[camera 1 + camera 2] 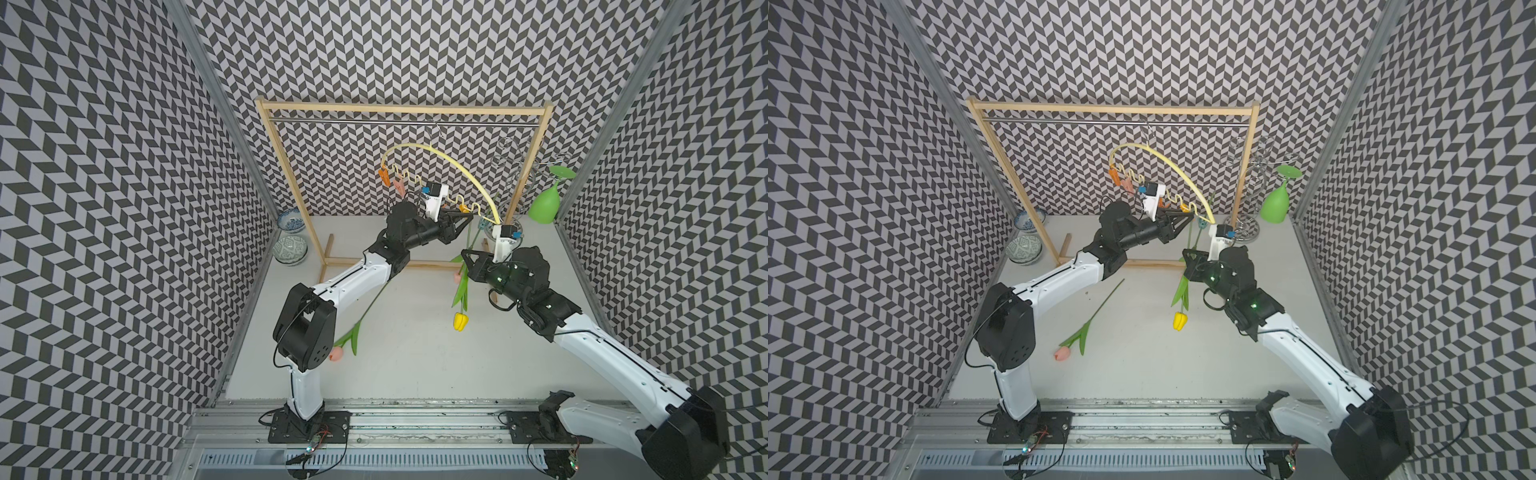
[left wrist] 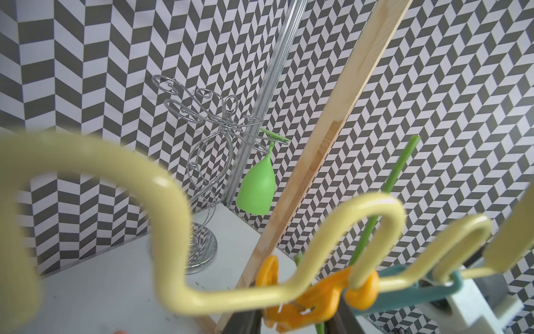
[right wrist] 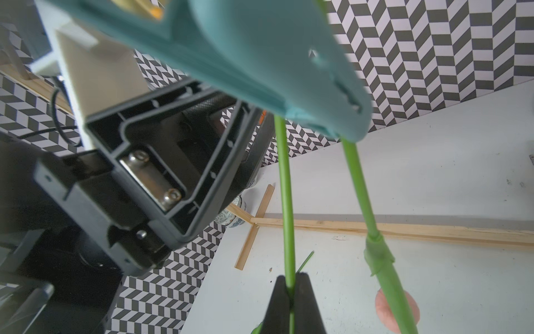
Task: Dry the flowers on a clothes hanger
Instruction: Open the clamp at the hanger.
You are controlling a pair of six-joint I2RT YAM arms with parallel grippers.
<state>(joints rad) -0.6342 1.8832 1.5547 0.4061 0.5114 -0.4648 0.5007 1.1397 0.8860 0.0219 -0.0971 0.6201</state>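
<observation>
The pale yellow clothes hanger (image 1: 457,166) (image 1: 1167,160) hangs by its hook from the rack's rail. My left gripper (image 1: 469,216) (image 2: 291,321) is shut on an orange clothespin (image 2: 315,300) on the wavy bar (image 2: 161,185). My right gripper (image 1: 467,259) (image 3: 291,292) is shut on the yellow tulip's stem (image 3: 284,188). Its stem end rises toward that clothespin and its head (image 1: 460,322) (image 1: 1180,321) hangs down. A blue clothespin (image 3: 260,57) grips a second stem (image 3: 358,185) with a pink head (image 3: 396,309). Another pink tulip (image 1: 336,353) (image 1: 1062,353) lies on the table.
The wooden-framed rack (image 1: 270,166) stands across the back. A spiral silver wire stand (image 1: 515,166) holds an upside-down green glass (image 1: 544,203) at the back right. Two patterned bowls (image 1: 291,245) sit at the back left. Patterned walls close in three sides.
</observation>
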